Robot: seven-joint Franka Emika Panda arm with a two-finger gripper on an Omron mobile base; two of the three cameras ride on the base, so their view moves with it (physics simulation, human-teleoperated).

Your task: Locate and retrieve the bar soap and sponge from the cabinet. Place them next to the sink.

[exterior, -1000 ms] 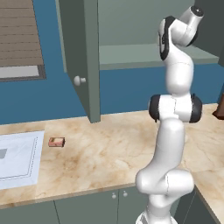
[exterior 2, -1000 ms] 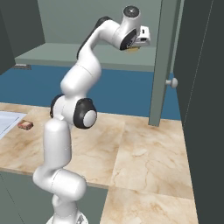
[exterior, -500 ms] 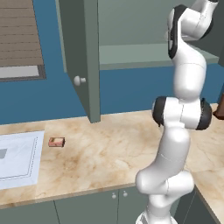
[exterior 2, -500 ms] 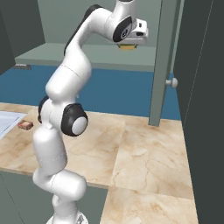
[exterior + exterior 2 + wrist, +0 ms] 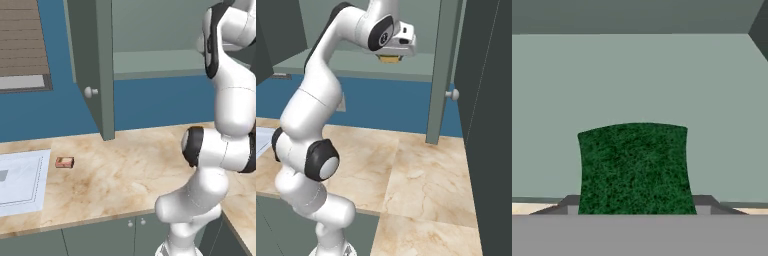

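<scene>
The pincer (image 5: 389, 58) was closed on the sponge (image 5: 634, 167), high up in front of the open cabinet (image 5: 150, 60); in the hand view the green block hid most of both fingers, and its lower part was cut off. In the right base view only a small yellow edge of it showed under the hand. The bar soap (image 5: 64, 162) lay on the countertop (image 5: 125, 170), just beside the sink (image 5: 22, 182), which the picture edge cut off.

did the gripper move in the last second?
Yes. In the right base view the gripper, shut on the sponge, has shifted left away from the open cabinet door and sits at about the same height against the cabinet shelf.
</scene>
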